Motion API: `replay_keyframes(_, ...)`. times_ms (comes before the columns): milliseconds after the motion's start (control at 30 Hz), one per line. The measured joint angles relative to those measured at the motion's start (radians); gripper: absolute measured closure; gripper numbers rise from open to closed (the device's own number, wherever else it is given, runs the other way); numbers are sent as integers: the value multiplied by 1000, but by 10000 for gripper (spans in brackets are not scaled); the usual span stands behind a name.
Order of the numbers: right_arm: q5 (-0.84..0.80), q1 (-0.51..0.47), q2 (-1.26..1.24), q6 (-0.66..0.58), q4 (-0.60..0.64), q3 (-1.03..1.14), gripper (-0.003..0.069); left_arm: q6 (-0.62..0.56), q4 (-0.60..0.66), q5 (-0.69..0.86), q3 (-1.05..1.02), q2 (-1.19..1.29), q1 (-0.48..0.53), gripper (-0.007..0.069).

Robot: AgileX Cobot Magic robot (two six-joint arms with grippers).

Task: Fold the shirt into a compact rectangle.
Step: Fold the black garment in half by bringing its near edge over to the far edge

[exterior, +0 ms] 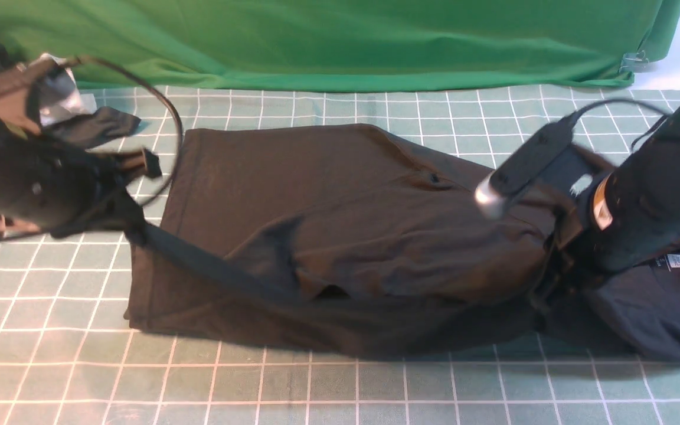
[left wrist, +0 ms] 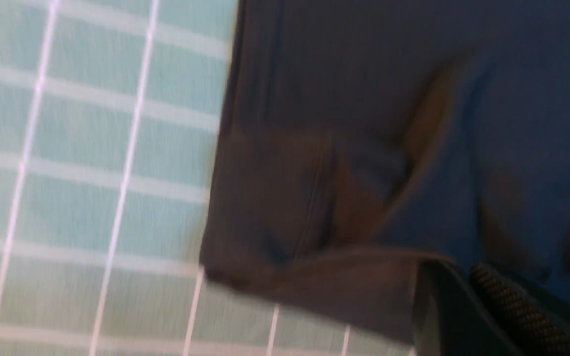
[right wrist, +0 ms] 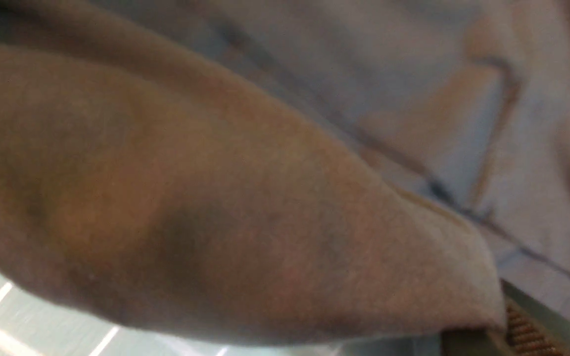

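The black shirt (exterior: pixel 340 236) lies across the checked mat, partly folded, and its white neck label (exterior: pixel 677 260) shows at the right. At the left my left gripper (exterior: pixel 131 227) is shut on the shirt's edge, which runs taut and slanting from it towards the middle. In the left wrist view the fabric (left wrist: pixel 364 148) runs into the shut left gripper (left wrist: pixel 455 282), beside a ribbed fingertip (left wrist: pixel 512 306). On the right side, my right gripper (exterior: pixel 555 251) is shut on bunched fabric. A raised fold (right wrist: pixel 215 198) fills the right wrist view above the right gripper (right wrist: pixel 495 338).
A green cloth (exterior: pixel 340 41) hangs along the back, held by a clip (exterior: pixel 632 60). A smaller dark garment with a white cloth (exterior: pixel 89 121) lies at the back left, behind my left arm. The checked mat (exterior: pixel 340 389) extends in front of the shirt.
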State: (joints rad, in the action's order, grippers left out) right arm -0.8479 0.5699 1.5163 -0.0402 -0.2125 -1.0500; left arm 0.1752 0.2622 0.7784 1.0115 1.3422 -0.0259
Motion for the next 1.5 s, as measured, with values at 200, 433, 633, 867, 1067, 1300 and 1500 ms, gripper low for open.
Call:
replay_keyframes(200,112,-79,77,-2,3,-24,633,-3,9,-86,51,91,30,611)
replay_keyframes(433,156,-111,207,-5,7,-119,633,-60,35,-114,151,238,35,611)
replay_keyframes(633,172,-118,294,-6,9,-261,633,-67,35,-179,282,359,35,611)
replay_keyframes(867,181,-178,407,-8,10,-453,633,-68,35,-251,454,511,35,611)
replay_keyframes(1067,230,-221,501,-8,11,-547,632,-68,35,-316,540,636,35,611)
replay_keyframes(1300,390,-245,603,-9,8,-566,549,-68,48,-434,576,777,35,611)
replay_keyframes(1500,414,-250,629,-13,-86,-587,289,-49,59,-513,578,831,35,582)
